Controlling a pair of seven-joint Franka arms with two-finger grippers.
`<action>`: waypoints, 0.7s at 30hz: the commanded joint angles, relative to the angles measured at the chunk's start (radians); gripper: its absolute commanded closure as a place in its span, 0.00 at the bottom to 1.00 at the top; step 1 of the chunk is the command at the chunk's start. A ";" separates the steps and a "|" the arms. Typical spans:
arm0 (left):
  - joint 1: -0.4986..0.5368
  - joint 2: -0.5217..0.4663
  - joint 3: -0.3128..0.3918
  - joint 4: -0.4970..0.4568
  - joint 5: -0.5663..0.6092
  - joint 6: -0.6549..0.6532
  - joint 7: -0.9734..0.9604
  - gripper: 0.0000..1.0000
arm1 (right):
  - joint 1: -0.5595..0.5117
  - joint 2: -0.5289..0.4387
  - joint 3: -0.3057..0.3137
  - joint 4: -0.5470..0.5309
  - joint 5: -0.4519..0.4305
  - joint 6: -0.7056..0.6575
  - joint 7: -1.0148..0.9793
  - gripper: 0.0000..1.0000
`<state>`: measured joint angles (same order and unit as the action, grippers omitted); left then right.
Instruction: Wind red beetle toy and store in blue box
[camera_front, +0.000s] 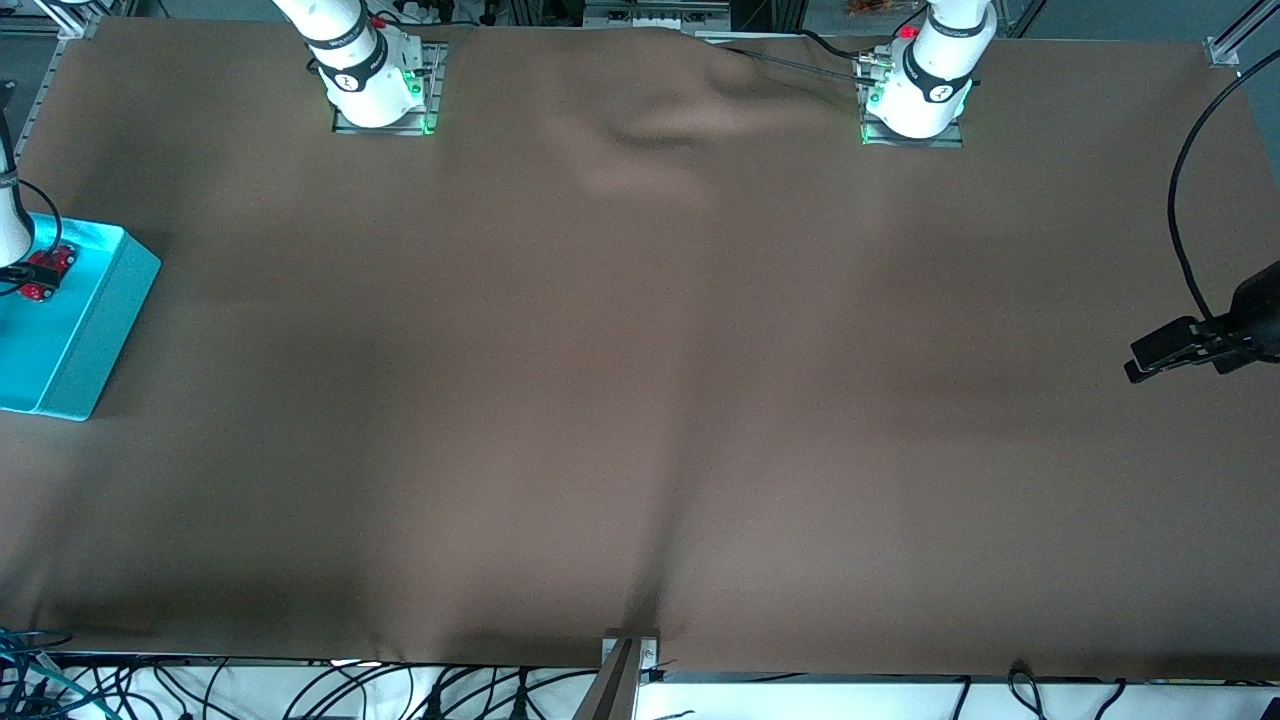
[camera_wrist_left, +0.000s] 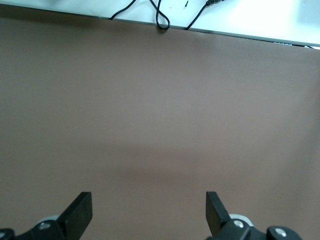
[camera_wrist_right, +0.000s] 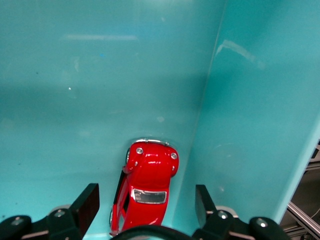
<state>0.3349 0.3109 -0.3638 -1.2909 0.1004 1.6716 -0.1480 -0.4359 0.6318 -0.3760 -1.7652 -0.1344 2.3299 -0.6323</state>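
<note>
Tiny glossy red beetle toy (camera_wrist_right: 144, 192), rounded metal-looking body, pale windshield framed in chrome, chrome bumper and small round lamps at one end, lying on the bright cyan floor inside the large turquoise-blue open-top box (camera_wrist_right: 100, 75), close against one smooth side wall. Seen in the front view as a small red shape (camera_front: 45, 272) in the box corner nearest the robot bases. Box (camera_front: 100, 310) resting on the brown cloth-covered bench (camera_front: 640, 380) at the right arm's end.

Right hand (camera_wrist_right: 146, 202) low inside the box over the toy, black fingers (camera_wrist_right: 86, 206) spread wide on either side of the car, touching nothing, holding nothing.

Left hand (camera_wrist_left: 149, 212) waiting over bare brown cloth toward the left arm's end of the bench, black fingers (camera_wrist_left: 80, 212) wide apart, empty. In the front view, shown dark at the frame's edge (camera_front: 1165, 348).

White arm bases bolted along the bench edge, green lights glowing at their mounts.
</note>
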 joint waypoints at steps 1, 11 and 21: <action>-0.002 0.011 0.002 0.028 -0.021 -0.016 0.024 0.00 | -0.015 -0.063 0.032 0.003 0.019 -0.093 -0.007 0.00; 0.000 0.011 0.002 0.028 -0.021 -0.016 0.024 0.00 | 0.002 -0.138 0.057 0.003 0.019 -0.227 0.013 0.00; -0.001 0.011 0.003 0.028 -0.021 -0.016 0.024 0.00 | 0.017 -0.234 0.085 0.003 0.016 -0.359 0.020 0.00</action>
<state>0.3349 0.3109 -0.3639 -1.2909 0.1004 1.6716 -0.1480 -0.4172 0.4581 -0.3130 -1.7555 -0.1271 2.0359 -0.6228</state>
